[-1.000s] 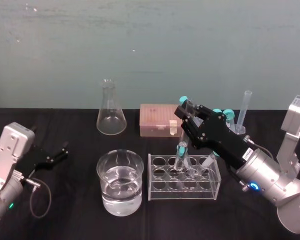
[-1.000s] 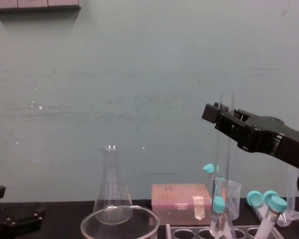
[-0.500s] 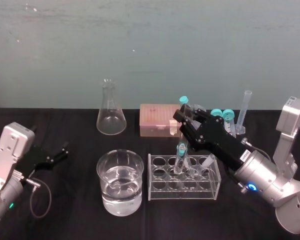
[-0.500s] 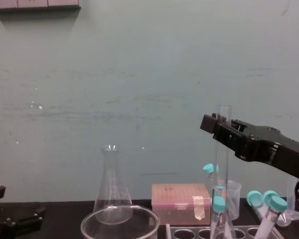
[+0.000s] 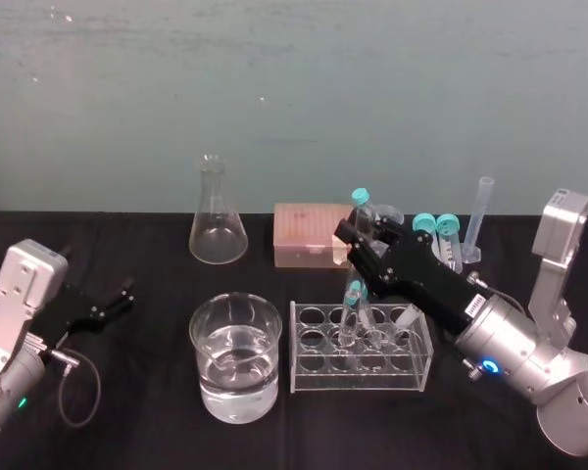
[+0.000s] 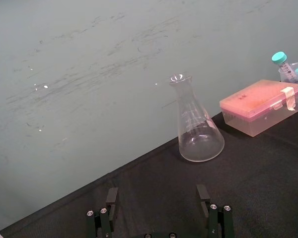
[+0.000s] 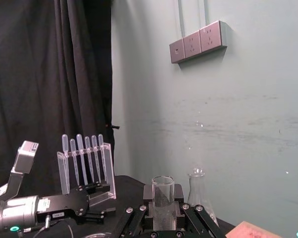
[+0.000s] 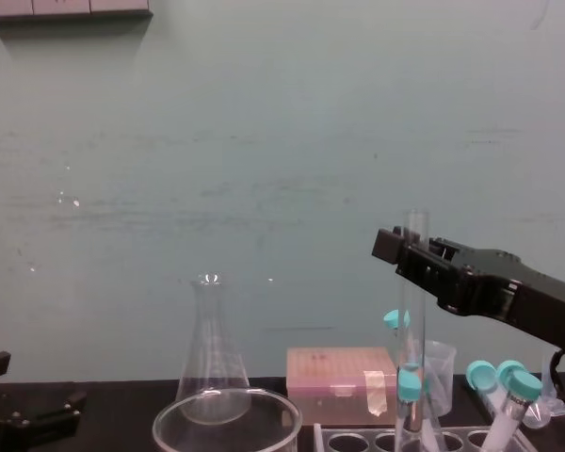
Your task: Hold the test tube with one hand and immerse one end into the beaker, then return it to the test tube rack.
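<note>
Left gripper (image 5: 127, 296) at far left, low over the black table (image 5: 147, 411), fingers spread wide, empty. Conical flask (image 5: 218, 230) at the back near the wall. Beaker (image 5: 235, 384) in front of it, part filled with clear liquid, just left of the test tube rack (image 5: 358, 378), not touching. Pink box (image 5: 309, 235) behind the rack. Test tube (image 8: 412, 325) upright, near vertical, over the rack's middle, lower end down in one of the holes; depth hard to tell. Apart from the beaker. Right gripper (image 5: 357, 238) reaching in from the right above the rack, clamped on the tube's upper part, open mouth of the tube poking above the fingers. Teal-capped tube (image 5: 355, 290) leaning in the rack just beside the glass one. Two more capped tubes (image 5: 437, 227) and graduated cylinder (image 5: 481, 211) behind at right.
</note>
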